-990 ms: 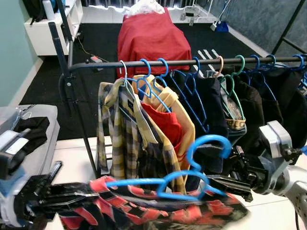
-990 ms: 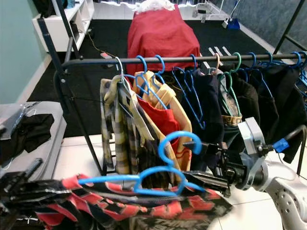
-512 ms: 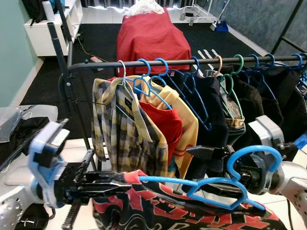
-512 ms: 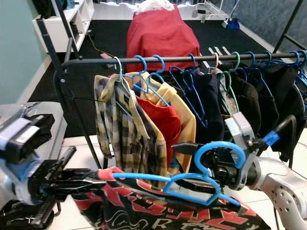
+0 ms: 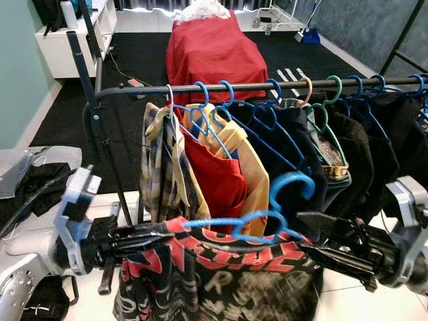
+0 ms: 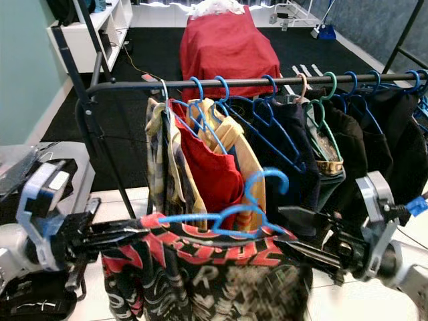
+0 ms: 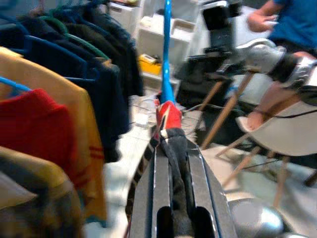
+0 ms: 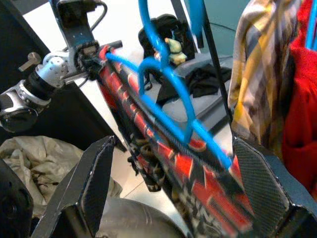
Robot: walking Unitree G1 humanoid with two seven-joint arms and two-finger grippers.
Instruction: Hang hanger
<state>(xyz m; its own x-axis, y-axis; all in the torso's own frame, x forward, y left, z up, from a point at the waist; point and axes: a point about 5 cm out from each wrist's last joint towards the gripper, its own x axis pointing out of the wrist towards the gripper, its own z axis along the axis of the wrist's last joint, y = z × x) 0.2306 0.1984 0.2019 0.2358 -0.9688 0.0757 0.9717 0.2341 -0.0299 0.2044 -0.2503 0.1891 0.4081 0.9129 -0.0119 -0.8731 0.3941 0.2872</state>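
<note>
Since half a second ago the blue hanger (image 5: 264, 214) has shifted toward the middle, its hook now up in front of the yellow shirt (image 5: 251, 167) and the dark garments (image 5: 294, 140) on the rack, though not over the rail (image 5: 254, 87). It carries a red-and-black shirt (image 5: 221, 274) that hangs down below both arms. At the hanger's left end the left gripper (image 5: 157, 235) has its fingers pressed together on the shirt's shoulder and the hanger arm; the left wrist view shows cloth pinched between them. At the right end the right gripper (image 6: 314, 251) has its fingers spread, one either side of the hanger's arm in the right wrist view. Behind the rack stands something draped in a red cover (image 5: 214, 47)
</note>
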